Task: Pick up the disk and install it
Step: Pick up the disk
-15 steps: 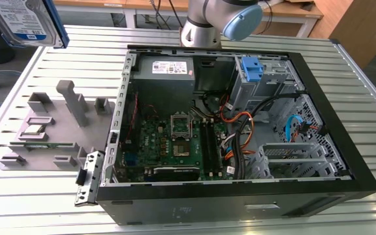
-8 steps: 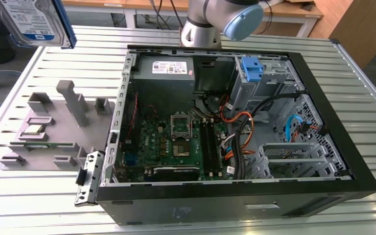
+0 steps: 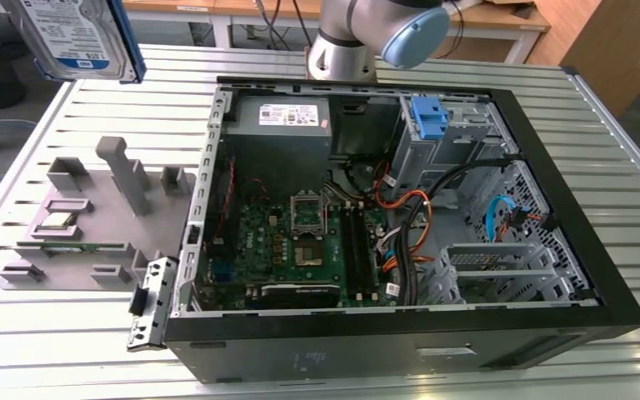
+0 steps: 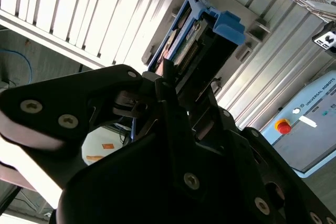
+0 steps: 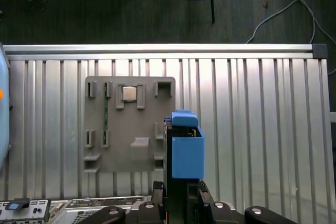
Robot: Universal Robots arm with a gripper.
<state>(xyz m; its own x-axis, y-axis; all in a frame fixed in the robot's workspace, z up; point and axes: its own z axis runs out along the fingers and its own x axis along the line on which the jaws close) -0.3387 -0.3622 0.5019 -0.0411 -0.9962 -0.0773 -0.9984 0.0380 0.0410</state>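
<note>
The disk (image 3: 72,33), a silver drive with a blue-and-white label and a blue bracket along its edge, hangs high at the exterior view's upper left, above the slatted table. In the second wrist view the disk (image 4: 197,38) stands edge-on between dark fingers, and my gripper (image 4: 173,80) is shut on it. The first wrist view looks down on the disk (image 5: 187,150), whose blue bracket is uppermost, held by my gripper (image 5: 181,195) beside the grey fixture plate (image 5: 131,145).
An open computer case (image 3: 587,275) lies on the table with a motherboard, cables and a grey power supply (image 3: 281,117). A blue bracket (image 3: 429,117) sits in its drive bay. The grey fixture plate (image 3: 87,225) holds small parts. The arm's base (image 3: 342,50) stands behind the case.
</note>
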